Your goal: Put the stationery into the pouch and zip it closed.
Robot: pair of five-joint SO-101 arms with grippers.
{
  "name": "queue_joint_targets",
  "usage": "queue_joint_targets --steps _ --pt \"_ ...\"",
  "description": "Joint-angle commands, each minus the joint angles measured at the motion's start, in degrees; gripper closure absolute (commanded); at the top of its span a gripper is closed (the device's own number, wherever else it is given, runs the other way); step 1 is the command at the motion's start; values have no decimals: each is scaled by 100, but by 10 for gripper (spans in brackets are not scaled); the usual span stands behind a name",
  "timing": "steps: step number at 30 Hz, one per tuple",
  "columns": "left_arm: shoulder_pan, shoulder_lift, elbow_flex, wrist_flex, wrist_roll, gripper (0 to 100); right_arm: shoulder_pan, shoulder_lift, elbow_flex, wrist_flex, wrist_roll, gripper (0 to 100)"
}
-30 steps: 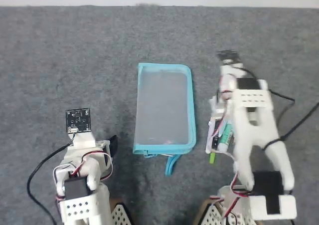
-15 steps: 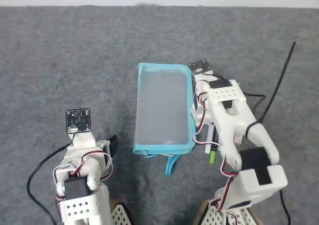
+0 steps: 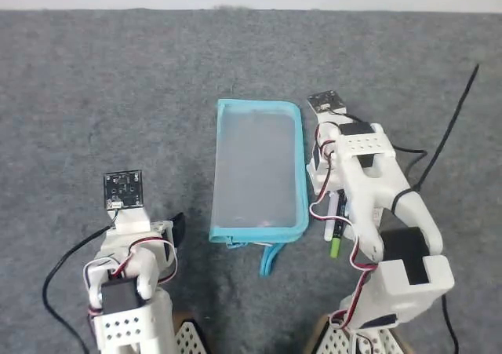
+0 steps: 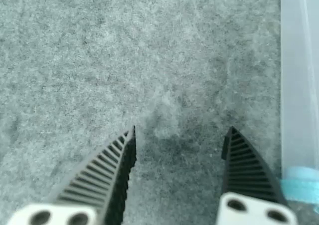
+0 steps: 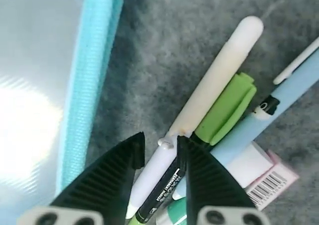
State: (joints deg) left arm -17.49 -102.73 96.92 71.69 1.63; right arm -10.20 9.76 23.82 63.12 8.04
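The left arm (image 3: pixel 129 275) sits at the near left of the grey worktop (image 3: pixel 94 79), well apart from the pouch. Its wrist view gives what the high view cannot: the left jaws stand wide apart over bare grey felt, with nothing between them, and a strip of the pouch (image 4: pixel 299 85) is cut off at that picture's edge.

In the middle the pouch (image 3: pixel 259 169) lies flat, with teal trim and a clear face; a teal strap (image 3: pixel 271 258) trails from its near end.

Just beside the pouch's right edge, the right arm (image 3: pixel 369 189) covers most of the stationery (image 3: pixel 336 228) from above (a few ends and a green tip poke out). The right wrist view sorts the pile out: a white pen (image 5: pixel 219 80), a green-capped marker (image 5: pixel 227 108), a pale blue pen (image 5: pixel 284 93), a white-and-green glue stick (image 5: pixel 159 190) and a barcoded eraser (image 5: pixel 266 177), all on the worktop outside the pouch. The right jaws are set to a narrow gap, with the white pen in line beneath it. Whether their tips touch the pen is hard to make out.
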Motion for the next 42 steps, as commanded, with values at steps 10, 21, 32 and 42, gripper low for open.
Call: queue_joint_targets --steps 10,21,32,42 --pt "-35 -114 -31 35 70 735 418 400 -105 303 -79 883" --pt "-35 -114 -31 35 70 735 338 330 -114 303 -70 991" --pt "-35 -114 -31 35 70 735 549 -2273 -686 1938 721 991" --pt "-35 -114 -31 35 70 735 4796 -2404 -686 1341 3974 991"
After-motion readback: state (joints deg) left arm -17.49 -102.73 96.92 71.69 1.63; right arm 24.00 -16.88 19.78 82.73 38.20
